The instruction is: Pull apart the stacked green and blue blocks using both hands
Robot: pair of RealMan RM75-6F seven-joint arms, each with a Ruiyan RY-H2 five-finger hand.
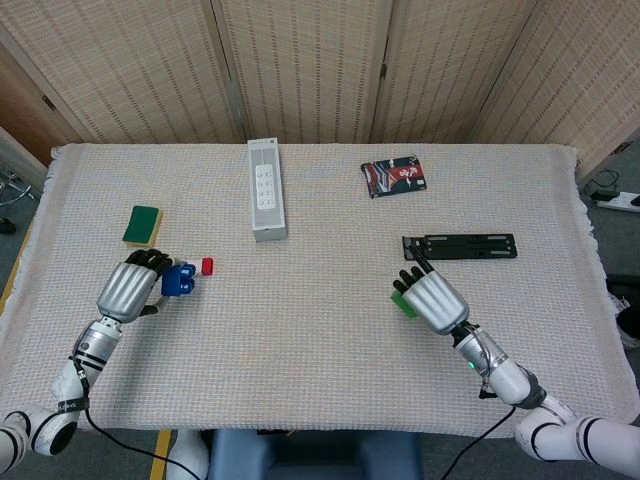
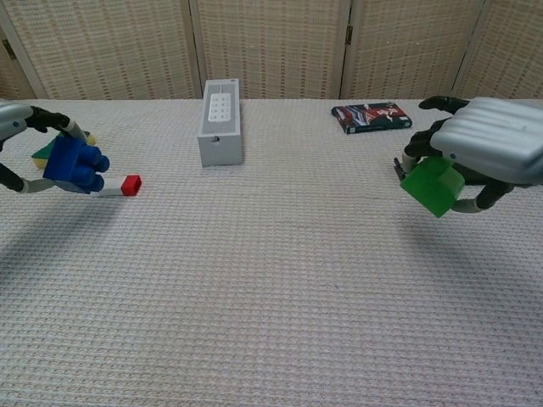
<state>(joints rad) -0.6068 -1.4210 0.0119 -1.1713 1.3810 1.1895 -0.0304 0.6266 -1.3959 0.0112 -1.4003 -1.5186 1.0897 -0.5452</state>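
Blocks already apart. Left hand [image 1: 128, 289] had fingers curled round blue block [image 2: 75, 164] nr table's left edge; right hand [image 2: 488, 153] wrapped green block [image 2: 432, 186] toward right edge. Both prob. light, rigid, slick plastic; best gripped across flat sides.

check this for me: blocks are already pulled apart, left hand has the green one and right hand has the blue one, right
Swapped. The blocks are apart, but the left hand holds the blue block and the right hand holds the green block. The chest view shows both clearly.
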